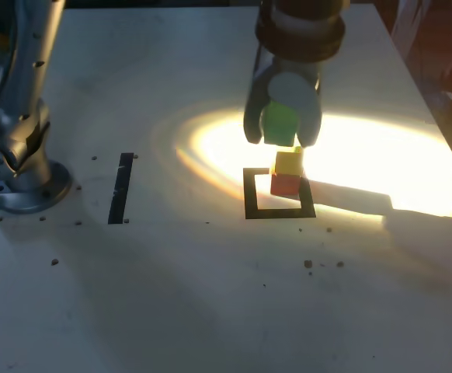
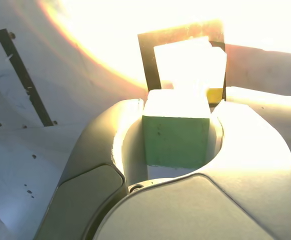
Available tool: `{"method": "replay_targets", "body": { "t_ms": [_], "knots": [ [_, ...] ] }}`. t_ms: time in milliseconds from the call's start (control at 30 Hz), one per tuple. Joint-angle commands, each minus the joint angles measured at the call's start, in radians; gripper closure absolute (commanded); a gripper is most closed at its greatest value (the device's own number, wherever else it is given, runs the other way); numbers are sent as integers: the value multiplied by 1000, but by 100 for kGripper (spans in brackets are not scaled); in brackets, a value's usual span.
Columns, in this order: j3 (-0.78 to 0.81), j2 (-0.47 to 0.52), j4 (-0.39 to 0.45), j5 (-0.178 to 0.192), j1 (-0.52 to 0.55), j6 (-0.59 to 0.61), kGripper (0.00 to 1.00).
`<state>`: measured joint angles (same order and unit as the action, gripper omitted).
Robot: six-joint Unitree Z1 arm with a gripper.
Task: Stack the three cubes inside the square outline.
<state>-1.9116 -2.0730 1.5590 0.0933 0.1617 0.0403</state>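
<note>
Yellow cube (image 1: 290, 162) sits on red-orange cube (image 1: 285, 184) inside the square outline (image 1: 250, 194); end effector (image 1: 281, 134), clamped on green cube (image 1: 279, 124), hovers above; placement remains.

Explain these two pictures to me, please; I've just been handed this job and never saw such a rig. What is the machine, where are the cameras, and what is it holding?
It is a single robot arm on a grey base, bolted to a pale table. One picture comes from a camera standing off the arm, looking across the table. The other comes from a camera on the wrist, looking past the gripper. The gripper is shut on a green cube. Just beneath it, a yellow cube sits on a red-orange cube, inside a black square outline. To the exterior view's left lies a straight black strip. Small dark specks dot the table. A bright patch of light washes out much of the wrist view.
</note>
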Motion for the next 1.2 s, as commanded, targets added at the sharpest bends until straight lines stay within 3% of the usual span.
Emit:
{"method": "replay_targets", "body": {
  "t_ms": [0, 600, 833, 1167],
  "knots": [
    [1, -10, -4, -3, -3, -3, 75],
    [8, -25, -34, 3, -41, -36, 71],
    [7, -36, -34, -22, -50, -46, 51],
    [12, -38, -39, -24, -55, -52, 20]
  ]
}}
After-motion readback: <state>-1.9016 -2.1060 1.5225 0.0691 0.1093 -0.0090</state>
